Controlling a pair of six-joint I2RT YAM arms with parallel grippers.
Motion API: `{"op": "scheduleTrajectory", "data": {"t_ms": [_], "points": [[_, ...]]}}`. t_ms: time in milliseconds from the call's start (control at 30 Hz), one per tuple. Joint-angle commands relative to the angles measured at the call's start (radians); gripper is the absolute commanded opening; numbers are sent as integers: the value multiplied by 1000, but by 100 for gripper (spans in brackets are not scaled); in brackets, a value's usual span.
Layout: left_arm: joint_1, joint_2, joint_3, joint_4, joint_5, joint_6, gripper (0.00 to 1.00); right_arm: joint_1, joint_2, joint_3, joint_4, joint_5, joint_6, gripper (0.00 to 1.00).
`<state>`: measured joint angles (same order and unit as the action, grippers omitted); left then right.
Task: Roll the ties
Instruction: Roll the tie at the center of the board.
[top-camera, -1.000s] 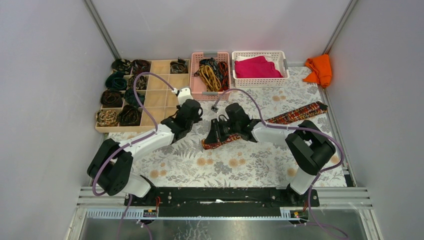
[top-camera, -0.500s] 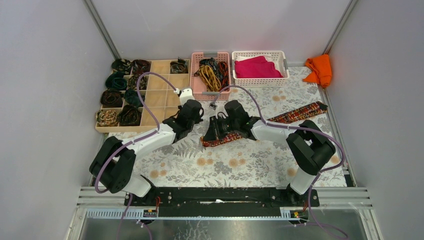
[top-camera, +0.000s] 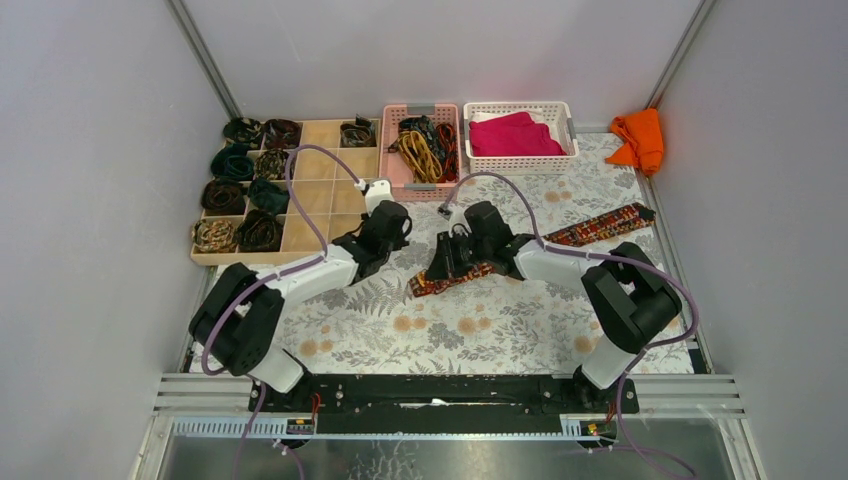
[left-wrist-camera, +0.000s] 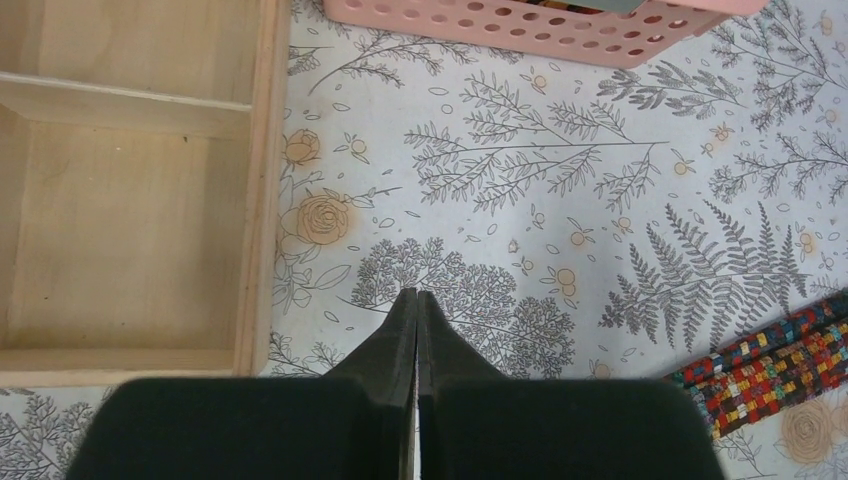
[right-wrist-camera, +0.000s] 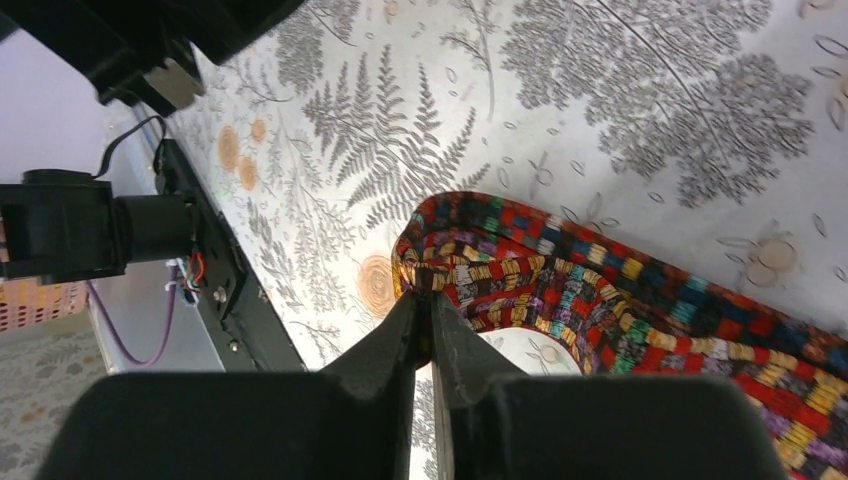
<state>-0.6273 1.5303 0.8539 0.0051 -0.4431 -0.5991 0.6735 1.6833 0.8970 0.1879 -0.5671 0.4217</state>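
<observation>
Both arms shifted slightly right | right fingers pinch folded near-left end of red-orange-and-dark patterned fabric necktie, rest trailing far-right on floral-print bench | left fingers pressed together, empty | step: starting roll | next: likely turn end over, keeping coil tight

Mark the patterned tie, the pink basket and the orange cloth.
patterned tie (top-camera: 600, 226), top view, flat far stretch
pink basket (left-wrist-camera: 520, 22), left wrist view, perforated side wall
orange cloth (top-camera: 638, 140), top view, middle of the bunch
</observation>
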Motion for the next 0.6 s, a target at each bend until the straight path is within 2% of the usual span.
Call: {"op": "scheduleTrajectory", "data": {"t_ms": [0,333,433,567], "points": [[6,27,30,65,30,9,0,-23,-61,-24,-47,64,-52,14],[11,88,68,126,75,54,0,-31,-51,8,53,-167,17,13],[14,126,107,116,103,74,0,-23,-52,19,53,-188,13,14],[45,148,105,139,212,57,0,-21,-57,20,51,-197,10,14]]}}
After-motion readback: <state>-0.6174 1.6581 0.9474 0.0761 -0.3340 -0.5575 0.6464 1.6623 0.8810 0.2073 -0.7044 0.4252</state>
